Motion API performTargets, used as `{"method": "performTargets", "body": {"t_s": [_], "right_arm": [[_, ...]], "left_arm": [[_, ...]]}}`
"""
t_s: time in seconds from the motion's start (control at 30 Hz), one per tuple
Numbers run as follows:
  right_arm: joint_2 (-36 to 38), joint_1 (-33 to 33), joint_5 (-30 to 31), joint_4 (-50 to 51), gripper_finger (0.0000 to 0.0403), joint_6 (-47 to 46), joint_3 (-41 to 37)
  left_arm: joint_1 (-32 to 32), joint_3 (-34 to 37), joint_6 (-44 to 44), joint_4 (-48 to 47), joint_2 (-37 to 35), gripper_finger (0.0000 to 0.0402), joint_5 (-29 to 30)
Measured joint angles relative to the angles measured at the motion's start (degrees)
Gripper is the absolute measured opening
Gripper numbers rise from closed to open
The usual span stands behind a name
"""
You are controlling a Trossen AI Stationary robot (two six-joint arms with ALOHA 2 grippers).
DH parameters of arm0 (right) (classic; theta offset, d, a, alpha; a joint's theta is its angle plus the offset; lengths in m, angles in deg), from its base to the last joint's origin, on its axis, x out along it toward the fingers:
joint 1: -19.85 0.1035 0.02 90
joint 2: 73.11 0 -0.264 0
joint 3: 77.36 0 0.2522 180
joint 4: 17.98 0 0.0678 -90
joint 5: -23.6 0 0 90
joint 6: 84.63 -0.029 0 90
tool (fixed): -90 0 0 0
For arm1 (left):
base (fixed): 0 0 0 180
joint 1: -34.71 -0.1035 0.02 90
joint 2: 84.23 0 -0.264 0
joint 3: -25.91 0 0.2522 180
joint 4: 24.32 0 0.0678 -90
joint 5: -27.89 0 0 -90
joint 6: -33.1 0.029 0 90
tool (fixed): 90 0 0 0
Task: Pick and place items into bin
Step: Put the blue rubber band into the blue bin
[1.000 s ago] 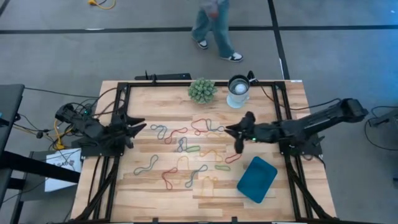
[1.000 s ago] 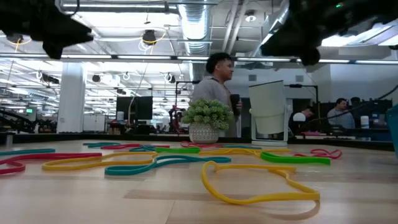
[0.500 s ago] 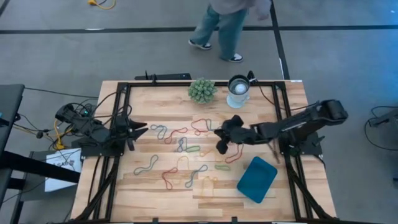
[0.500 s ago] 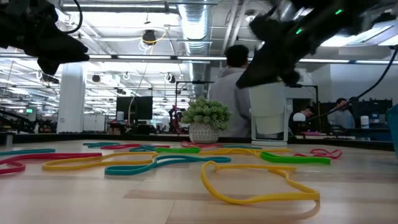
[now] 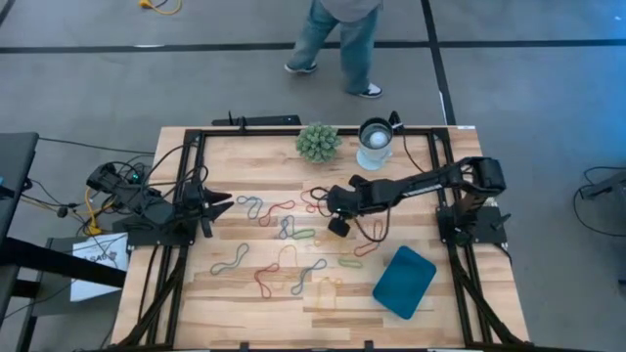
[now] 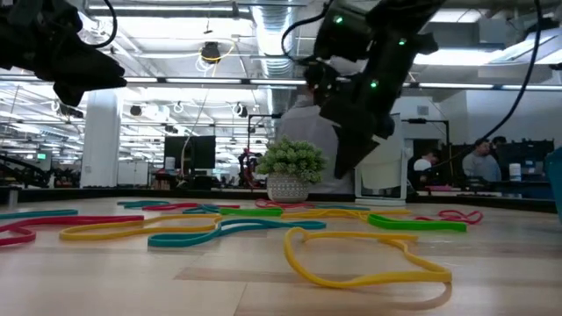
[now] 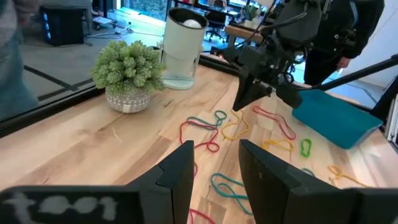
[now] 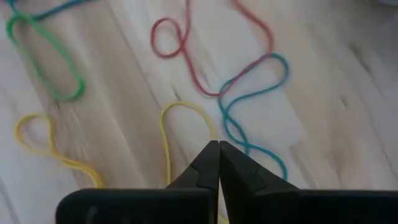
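Many rubber-band loops [image 5: 293,235] in red, green, yellow, blue and orange lie flat across the middle of the wooden table. The teal bin [image 5: 404,281] rests flat at the near right, also seen in the left wrist view [image 7: 336,115]. My right gripper [image 5: 335,228] hangs shut above the bands at the table's middle, tipped steeply down, with nothing between its fingers [image 8: 217,144]. A yellow band [image 8: 180,124] and a teal band [image 8: 255,99] lie just beyond its tips. My left gripper [image 7: 216,158] waits open at the left side [image 5: 213,205].
A spiky green plant ball [image 5: 318,142] in a pot and a round white-and-metal cup [image 5: 375,144] stand at the far edge. A person [image 5: 337,39] walks on the floor beyond the table. Black frame rails [image 5: 186,186] run along both sides.
My right gripper has swung toward the table's left, out over the bands, and come down while tipping from nearly level to steeply downward. Its fingers have shut with nothing between them. The person beyond the table has walked on. The bands have not moved.
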Motion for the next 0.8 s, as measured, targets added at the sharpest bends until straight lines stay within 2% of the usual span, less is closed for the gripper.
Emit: {"method": "performTargets", "body": {"t_s": [0.17, 0.43, 0.8], "right_arm": [[-3.59, -1.17, -6.33, 2.28, 0.0026, 5.38, 4.21], [-7.76, -3.53, -6.32, 7.76, 0.0068, 9.37, 8.80], [-10.94, -7.27, -6.06, 7.85, 0.0072, 7.51, 8.76]], "left_arm": [[0.00, 0.00, -0.02, -0.33, 0.00, 0.0116, 0.00], [0.00, 0.00, -0.07, -0.89, 0.02, 0.0116, -0.02], [0.00, 0.02, -0.04, -1.11, 0.02, 0.0116, -0.04]]}}
